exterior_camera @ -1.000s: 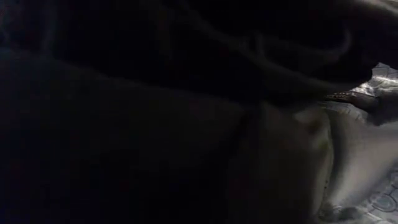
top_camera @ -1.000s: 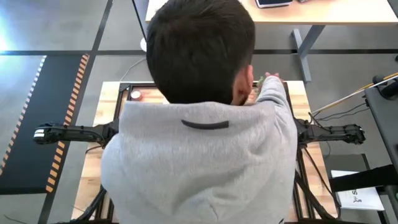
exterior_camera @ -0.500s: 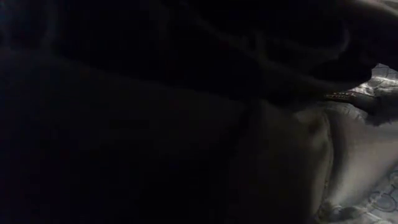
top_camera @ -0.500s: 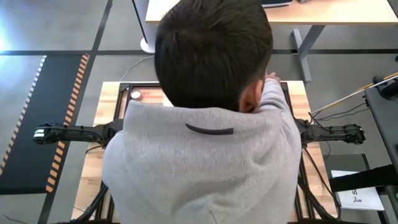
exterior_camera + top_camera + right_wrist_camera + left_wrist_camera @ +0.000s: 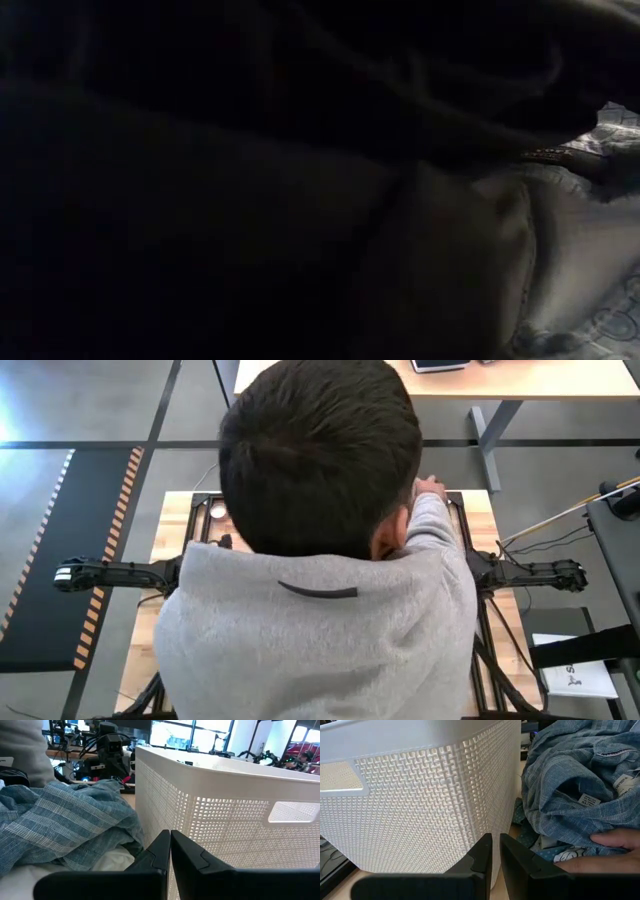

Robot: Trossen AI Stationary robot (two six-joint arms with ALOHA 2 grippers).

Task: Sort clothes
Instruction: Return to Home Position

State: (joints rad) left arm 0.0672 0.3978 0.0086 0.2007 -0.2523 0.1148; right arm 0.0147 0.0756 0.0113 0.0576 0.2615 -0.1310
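Blue clothes (image 5: pixel 580 785) beside white basket (image 5: pixel 420 800), person's hand (image 5: pixel 605 852) touching them

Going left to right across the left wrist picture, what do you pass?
White ribbed basket → left gripper, its fingers nearly closed with nothing between them → light blue shirt, with a person's hand at its lower edge.

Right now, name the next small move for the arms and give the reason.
Probably none: hold both arms. A person leans over the table, a hand on the light blue garment beside the white basket. Left gripper and right gripper are shut, empty.
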